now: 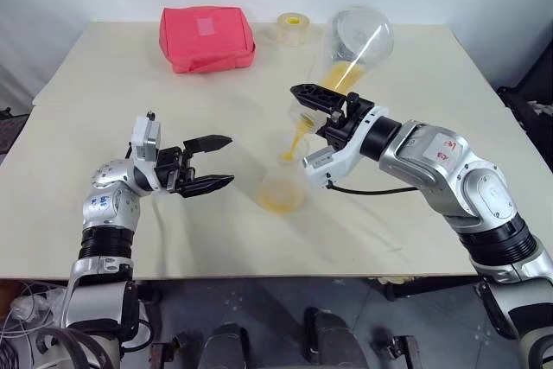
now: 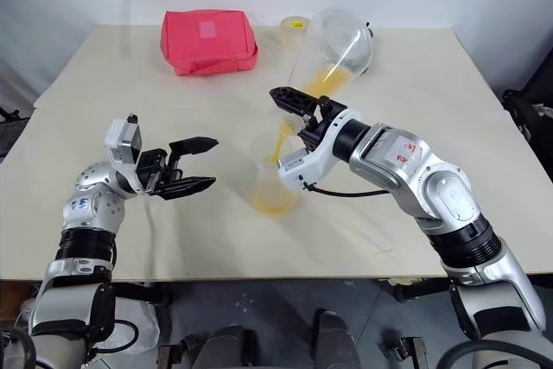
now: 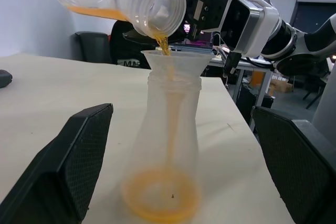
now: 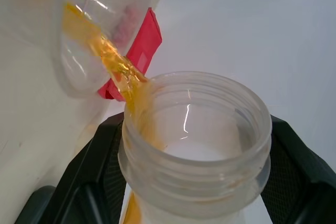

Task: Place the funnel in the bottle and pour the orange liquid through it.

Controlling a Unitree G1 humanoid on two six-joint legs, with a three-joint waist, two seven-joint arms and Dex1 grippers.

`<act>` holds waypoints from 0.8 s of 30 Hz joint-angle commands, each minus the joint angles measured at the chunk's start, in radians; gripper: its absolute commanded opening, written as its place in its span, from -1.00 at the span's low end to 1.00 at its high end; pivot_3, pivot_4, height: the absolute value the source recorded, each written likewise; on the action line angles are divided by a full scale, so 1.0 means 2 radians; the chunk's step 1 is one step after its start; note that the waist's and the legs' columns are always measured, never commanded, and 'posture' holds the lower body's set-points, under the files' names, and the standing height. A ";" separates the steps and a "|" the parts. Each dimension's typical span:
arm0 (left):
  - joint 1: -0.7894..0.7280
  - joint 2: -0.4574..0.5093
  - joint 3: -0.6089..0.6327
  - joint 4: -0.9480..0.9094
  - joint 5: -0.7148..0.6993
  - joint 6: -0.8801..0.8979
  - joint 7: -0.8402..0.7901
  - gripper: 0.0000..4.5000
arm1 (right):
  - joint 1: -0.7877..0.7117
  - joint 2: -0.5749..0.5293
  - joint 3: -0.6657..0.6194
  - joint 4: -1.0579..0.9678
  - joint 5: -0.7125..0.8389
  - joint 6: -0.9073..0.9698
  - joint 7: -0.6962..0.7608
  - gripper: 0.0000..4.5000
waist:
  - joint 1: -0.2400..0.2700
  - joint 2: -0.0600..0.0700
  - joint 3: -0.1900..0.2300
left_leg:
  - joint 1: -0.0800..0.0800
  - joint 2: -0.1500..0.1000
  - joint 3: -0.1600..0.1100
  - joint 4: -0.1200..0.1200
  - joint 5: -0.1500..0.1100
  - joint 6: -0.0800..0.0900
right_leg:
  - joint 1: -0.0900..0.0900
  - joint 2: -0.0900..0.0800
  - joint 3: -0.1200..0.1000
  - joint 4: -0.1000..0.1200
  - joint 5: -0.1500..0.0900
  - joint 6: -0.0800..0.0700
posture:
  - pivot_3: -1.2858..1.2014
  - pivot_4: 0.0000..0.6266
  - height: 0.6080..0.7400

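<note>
The bottle (image 1: 281, 183) stands upright on the table with the clear funnel (image 3: 176, 59) seated in its neck. My right gripper (image 1: 324, 111) is shut on the threaded neck of a clear round flask (image 1: 354, 41), tilted mouth-down over the funnel. The orange liquid (image 4: 113, 61) runs in a thin stream from the flask's mouth into the funnel, and a shallow orange pool (image 3: 160, 200) lies at the bottle's bottom. More liquid sits in the tilted flask. My left gripper (image 1: 226, 160) is open, pointing at the bottle from its left, a short way off and not touching it.
A red pouch (image 1: 206, 36) lies at the table's far side, with a yellowish tape roll (image 1: 294, 28) to its right behind the flask. The cream table (image 1: 432, 239) reaches its front edge close below both arms.
</note>
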 commanded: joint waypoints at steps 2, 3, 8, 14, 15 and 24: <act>-0.005 0.002 -0.001 -0.008 -0.011 0.001 -0.037 1.00 | -0.015 0.004 -0.017 -0.006 -0.001 -0.003 -0.014 0.26 | 0.000 0.000 0.000 | 0.000 0.000 0.000 0.000 0.000 0.000 | 0.000 0.000 0.000 0.000 0.000 0.000 | 0.03 -0.52 1.00; -0.005 0.003 -0.001 -0.008 -0.011 0.001 -0.037 1.00 | -0.015 0.004 -0.016 -0.006 -0.001 -0.003 -0.015 0.26 | 0.000 0.000 0.000 | 0.000 0.000 0.000 0.000 0.000 0.000 | 0.000 0.000 0.000 0.000 0.000 0.000 | 0.03 -0.52 1.00; -0.005 0.003 -0.002 -0.009 -0.011 0.001 -0.036 1.00 | -0.015 0.003 -0.014 -0.004 -0.003 -0.007 -0.018 0.26 | 0.000 0.000 0.000 | 0.000 0.000 0.000 0.000 0.000 0.000 | 0.000 0.000 0.000 0.000 0.000 0.000 | 0.03 -0.52 1.00; -0.004 0.003 -0.001 -0.009 -0.012 0.002 -0.036 1.00 | -0.018 0.006 -0.013 -0.001 -0.006 -0.013 -0.021 0.26 | 0.000 0.000 0.000 | 0.000 0.000 0.000 0.000 0.000 0.000 | 0.000 0.000 0.000 0.000 0.000 0.000 | 0.03 -0.52 1.00; -0.004 0.003 -0.001 -0.009 -0.012 0.001 -0.036 1.00 | -0.019 0.007 -0.013 -0.001 -0.006 -0.014 -0.021 0.26 | 0.000 0.000 0.000 | 0.000 0.000 0.000 0.000 0.000 0.000 | 0.000 0.000 0.000 0.000 0.000 0.000 | 0.03 -0.52 1.00; -0.004 0.004 -0.001 -0.010 -0.012 0.001 -0.035 1.00 | -0.024 0.012 -0.012 0.003 -0.012 -0.025 -0.028 0.26 | 0.000 0.000 0.000 | 0.000 0.000 0.000 0.000 0.000 0.000 | 0.000 0.000 0.000 0.000 0.000 0.000 | 0.03 -0.52 1.00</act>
